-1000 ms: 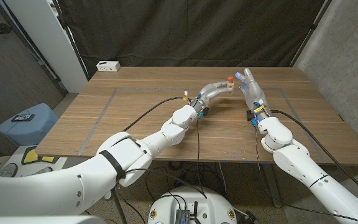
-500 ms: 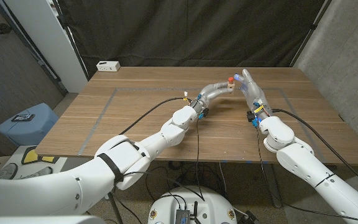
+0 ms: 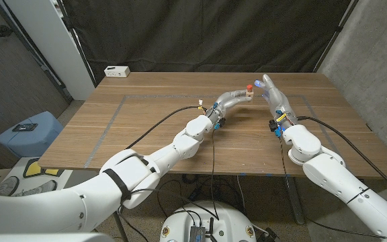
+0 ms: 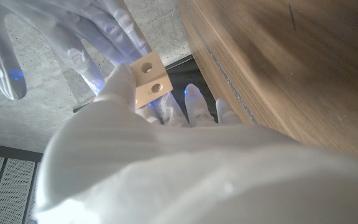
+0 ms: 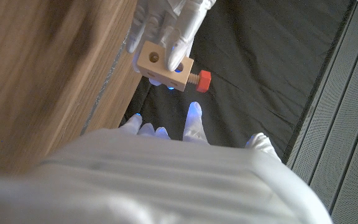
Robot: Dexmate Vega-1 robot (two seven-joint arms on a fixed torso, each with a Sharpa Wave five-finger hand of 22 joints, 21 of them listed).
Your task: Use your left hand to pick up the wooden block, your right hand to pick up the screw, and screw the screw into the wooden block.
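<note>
Here, screw: the screw sits with its shank already in the side of the wooden block, its red head sticking out clear of the wood; in the head view the red head shows at the far middle of the worktop, held up off the surface.
Long axis: the shank runs straight out of the block's face, and the head points up.
Block: the left hand grips it, with fingertips wrapped over its front face; a second, empty hole shows beside them.
Block from the left wrist: the wooden block shows two round holes above the back of the left hand.
Right hand: the right hand stands just right of the screw head, fingers apart and extended, holding nothing; its fingertips lie near the red head but apart from it.
Nearer hand: the left, which grips the block.
Next move, as I judge it: the right fingers must close on the red head and turn about the shank's line.
Risk: a push off that line could tilt the block in the left hand's hold.
</note>
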